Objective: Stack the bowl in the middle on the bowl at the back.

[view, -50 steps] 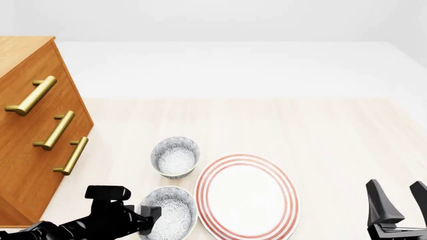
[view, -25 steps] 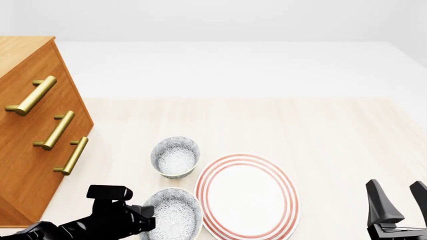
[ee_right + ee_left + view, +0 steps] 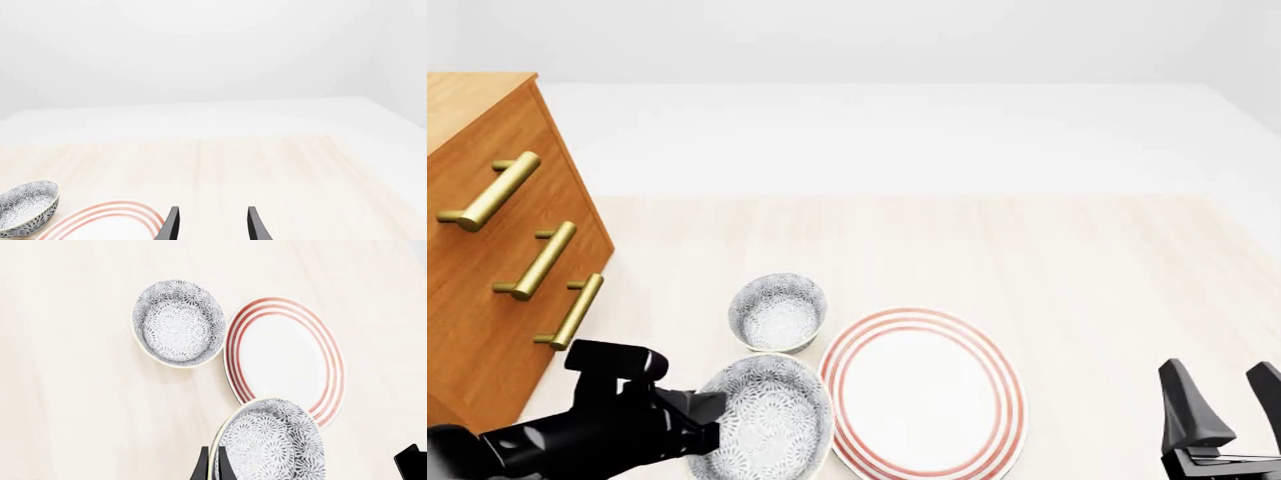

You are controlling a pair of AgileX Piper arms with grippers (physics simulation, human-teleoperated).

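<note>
The bowl in the middle [image 3: 767, 420], white with a dark-grey lacy pattern, hangs tilted above the table, just in front of the bowl at the back. My left gripper [image 3: 705, 422] is shut on its left rim. In the left wrist view the thin fingers [image 3: 200, 467] pinch the rim of this bowl [image 3: 270, 445]. The bowl at the back [image 3: 778, 312] stands upright on the table and shows in the wrist view too [image 3: 179, 322]. My right gripper [image 3: 1225, 400] waits open at the near right, holding nothing, its fingertips [image 3: 171, 225] apart.
A large white plate with red rings [image 3: 921, 390] lies right of both bowls, almost touching them. A wooden drawer cabinet with brass handles [image 3: 494, 260] stands along the left side. The light wooden table [image 3: 1068, 260] stretches back and to the right.
The left gripper has lifted the bowl it holds off the table and carried it up and slightly back toward the other bowl. The right arm has stayed still.
</note>
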